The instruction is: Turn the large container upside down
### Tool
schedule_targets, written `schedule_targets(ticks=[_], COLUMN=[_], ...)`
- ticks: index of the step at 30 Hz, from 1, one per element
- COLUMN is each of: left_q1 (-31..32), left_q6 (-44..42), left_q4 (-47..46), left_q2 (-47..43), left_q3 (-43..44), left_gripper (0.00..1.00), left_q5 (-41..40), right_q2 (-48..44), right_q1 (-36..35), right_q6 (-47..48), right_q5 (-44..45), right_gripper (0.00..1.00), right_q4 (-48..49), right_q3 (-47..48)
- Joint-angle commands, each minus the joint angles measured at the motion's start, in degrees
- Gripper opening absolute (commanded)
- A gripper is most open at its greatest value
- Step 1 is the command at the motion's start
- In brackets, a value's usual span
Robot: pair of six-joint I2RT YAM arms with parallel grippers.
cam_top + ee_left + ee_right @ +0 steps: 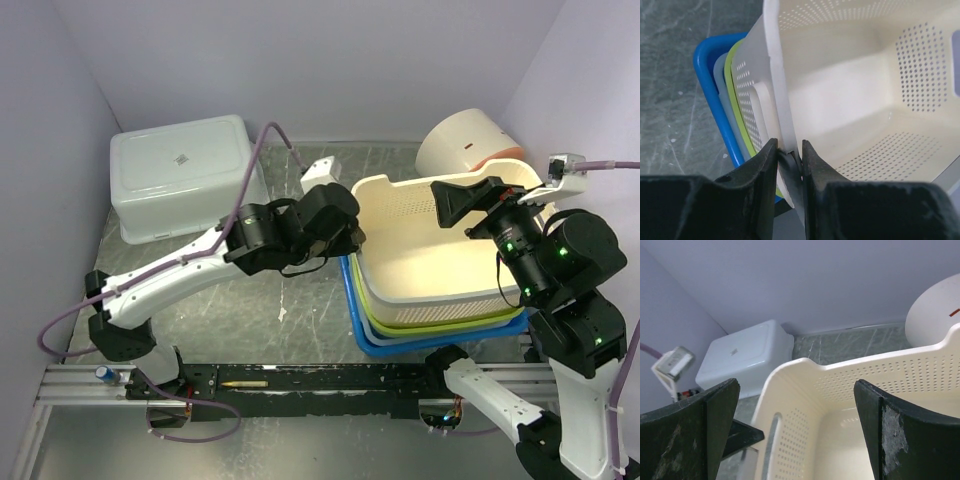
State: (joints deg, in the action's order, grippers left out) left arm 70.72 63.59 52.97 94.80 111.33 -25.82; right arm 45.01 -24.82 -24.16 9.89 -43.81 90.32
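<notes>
White tub sits back left, bottom up, well apart from both arms. I don't take it as the job. I read the large container as the cream basket, right of centre, open side up and nested on a green basket and a blue basket.

Left gripper comes in from the left and is pinched narrow on the basket's left end wall. Its wrist view shows one finger outside and one inside, with the wall squeezed between them just under the rim. So the basket lies straight ahead of that gripper, off to its right in the top view.

The basket's long axis runs left-right as far as I can judge, so the left arm has one short end. Right gripper hangs over the opposite end, fingers spread wide with nothing in them. Its wrist view looks down into the basket, and I see no contact with the rim.

Key relation: the arms sit one at each end of the long axis, and only the left has a grip. My read is that the basket must clear the stack first, then roll about that axis. Tipping it end over end would swing it into the right arm.

Round white bowl sits back right, just behind the basket's far corner.
</notes>
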Motion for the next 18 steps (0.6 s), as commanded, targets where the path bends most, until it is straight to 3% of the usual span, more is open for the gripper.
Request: schedule_targets(ticks=[1, 11, 18], left_q1=[0.21, 0.21, 0.21], left_q6=[-2.98, -10.55, -14.49], left_q4=[-4.27, -5.26, -7.33], left_q2=[-5.72, -5.26, -5.84], left_q3=[-0.1, 2.3, 3.39], left_gripper=[0.07, 0.07, 0.07], left_q5=[-5.24, -6.49, -8.71], right_q2=[-0.73, -1.52, 4.36], right_q1=[-0.23, -0.25, -0.27], right_q6=[1.53, 2.44, 9.1], right_q5=[-0.68, 3.57, 24.66], right_gripper=[1.0, 1.0, 1.0], right_q4=[2.05, -0.5, -13.31], right_q3=[-0.72, -1.01, 8.3])
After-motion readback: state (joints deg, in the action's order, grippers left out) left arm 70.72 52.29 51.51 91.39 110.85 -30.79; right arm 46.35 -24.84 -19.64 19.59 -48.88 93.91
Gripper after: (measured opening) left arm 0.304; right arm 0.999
